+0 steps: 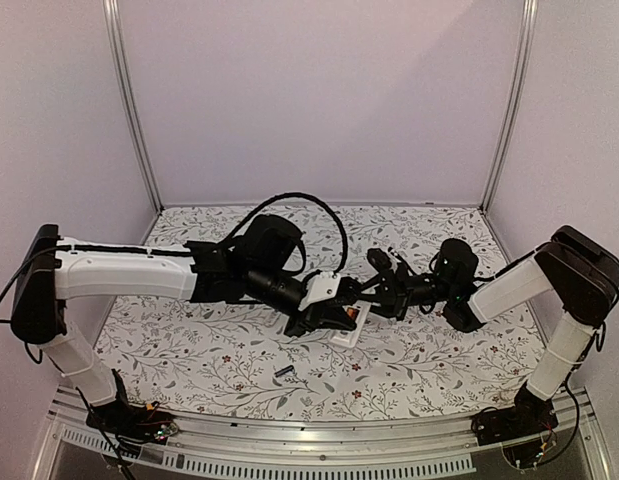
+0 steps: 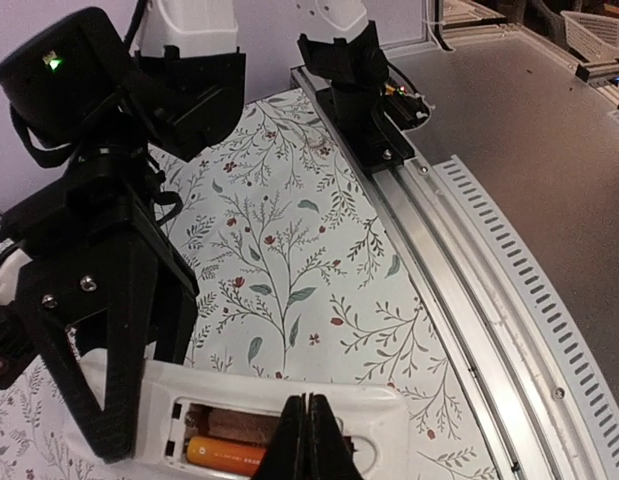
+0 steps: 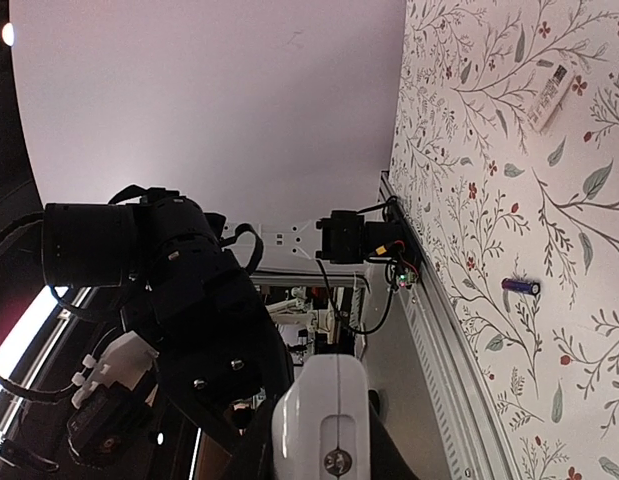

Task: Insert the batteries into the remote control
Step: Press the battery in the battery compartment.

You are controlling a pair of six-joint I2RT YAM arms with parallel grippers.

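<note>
White arm links [image 1: 119, 272], black joints, looped black cable [image 1: 289, 196], black fingers [image 2: 101, 385].

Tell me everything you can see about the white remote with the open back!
The small white plastic bar remote is held up above the flowery tablecloth by the right gripper, battery bay open. One orange-red battery sits in one slot; the other looks empty. The black fingers of the right gripper straddle one end; the shut fingertips of the left gripper point into the bay.

A lab test booth — blank pale walls [image 1: 319, 90], aluminium frame posts [image 1: 132, 110], floral-covered bench [image 1: 189, 350].
</note>
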